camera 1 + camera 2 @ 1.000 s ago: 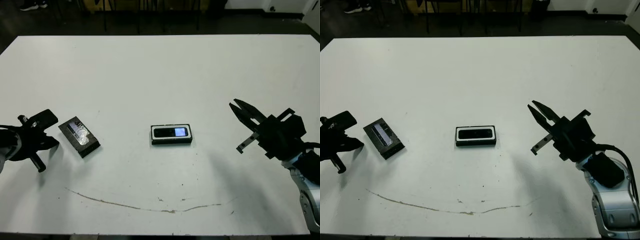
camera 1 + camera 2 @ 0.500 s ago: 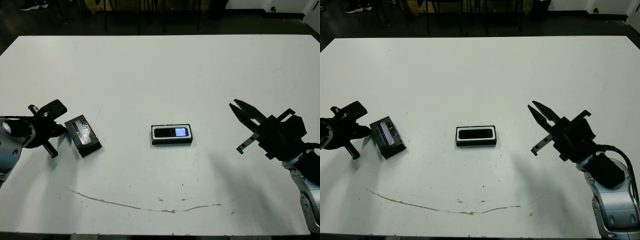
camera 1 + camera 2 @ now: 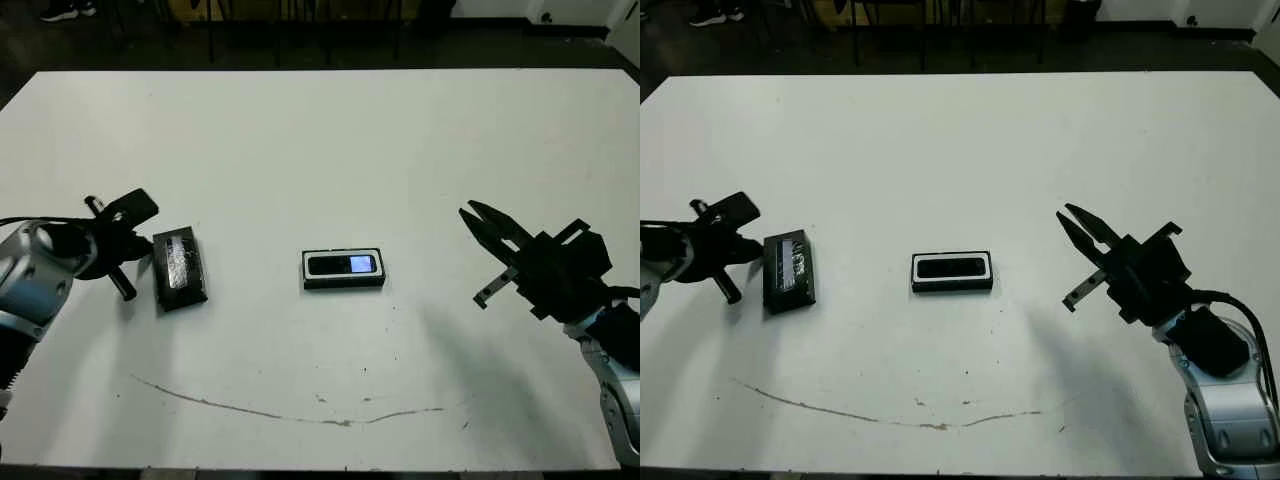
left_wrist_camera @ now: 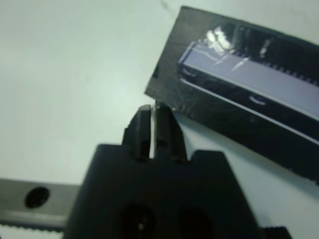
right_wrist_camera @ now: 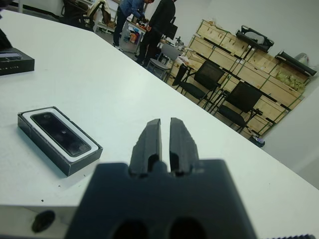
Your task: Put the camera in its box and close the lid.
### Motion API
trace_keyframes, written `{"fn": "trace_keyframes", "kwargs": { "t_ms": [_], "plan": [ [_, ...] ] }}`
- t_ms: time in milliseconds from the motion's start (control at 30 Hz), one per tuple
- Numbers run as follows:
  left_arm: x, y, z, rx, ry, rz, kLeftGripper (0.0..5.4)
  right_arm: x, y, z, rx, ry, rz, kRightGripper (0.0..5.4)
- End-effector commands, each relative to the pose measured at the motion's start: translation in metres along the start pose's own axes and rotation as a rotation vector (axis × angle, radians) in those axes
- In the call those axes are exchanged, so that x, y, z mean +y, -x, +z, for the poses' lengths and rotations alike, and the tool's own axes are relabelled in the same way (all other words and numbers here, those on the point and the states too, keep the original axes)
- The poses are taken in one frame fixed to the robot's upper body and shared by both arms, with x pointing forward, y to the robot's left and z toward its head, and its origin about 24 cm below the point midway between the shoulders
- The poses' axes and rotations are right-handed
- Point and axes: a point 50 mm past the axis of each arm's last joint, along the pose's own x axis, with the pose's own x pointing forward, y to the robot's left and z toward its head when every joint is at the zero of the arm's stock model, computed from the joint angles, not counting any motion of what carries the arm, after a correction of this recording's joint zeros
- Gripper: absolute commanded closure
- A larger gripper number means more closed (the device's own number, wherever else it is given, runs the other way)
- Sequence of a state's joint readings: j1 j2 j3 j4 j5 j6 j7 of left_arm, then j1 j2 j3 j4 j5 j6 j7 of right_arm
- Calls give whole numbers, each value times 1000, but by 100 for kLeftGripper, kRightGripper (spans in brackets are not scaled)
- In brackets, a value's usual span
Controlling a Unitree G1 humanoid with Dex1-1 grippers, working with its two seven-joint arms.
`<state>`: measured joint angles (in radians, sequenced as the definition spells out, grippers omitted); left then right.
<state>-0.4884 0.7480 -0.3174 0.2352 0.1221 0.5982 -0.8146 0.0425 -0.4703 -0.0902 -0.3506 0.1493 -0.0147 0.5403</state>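
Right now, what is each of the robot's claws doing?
Left gripper: shut, empty, tips at the lid's edge.
Right gripper: shut, empty, above the table.

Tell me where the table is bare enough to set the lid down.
Bare: the far half of the table beyond everything, the stretch between the box (camera inside) and the right gripper, and the near strip. Tight: the left side, where the left gripper sits against the lid.

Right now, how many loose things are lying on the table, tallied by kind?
Camera: 1, lying in the box
Box: 1
Lid: 1
Total: 3
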Motion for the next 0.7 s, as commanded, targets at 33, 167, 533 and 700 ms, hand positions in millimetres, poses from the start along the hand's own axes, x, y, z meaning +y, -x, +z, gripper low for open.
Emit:
{"fn": "trace_keyframes", "kwargs": {
  "t_ms": [33, 167, 533, 700],
  "plan": [
    [-15, -14, -3, 29, 3, -95, 540, 0, 2, -3, 25, -6, 9, 538],
    [-16, -16, 9, -11, -39, -125, 540, 1, 2, -5, 5, -13, 16, 538],
    [-16, -16, 20, -78, -45, -169, 540, 2, 3, -5, 21, -12, 13, 538],
    [-15, -16, 18, -85, -26, -171, 540, 2, 2, -4, 29, -5, 15, 538]
  ]
}}
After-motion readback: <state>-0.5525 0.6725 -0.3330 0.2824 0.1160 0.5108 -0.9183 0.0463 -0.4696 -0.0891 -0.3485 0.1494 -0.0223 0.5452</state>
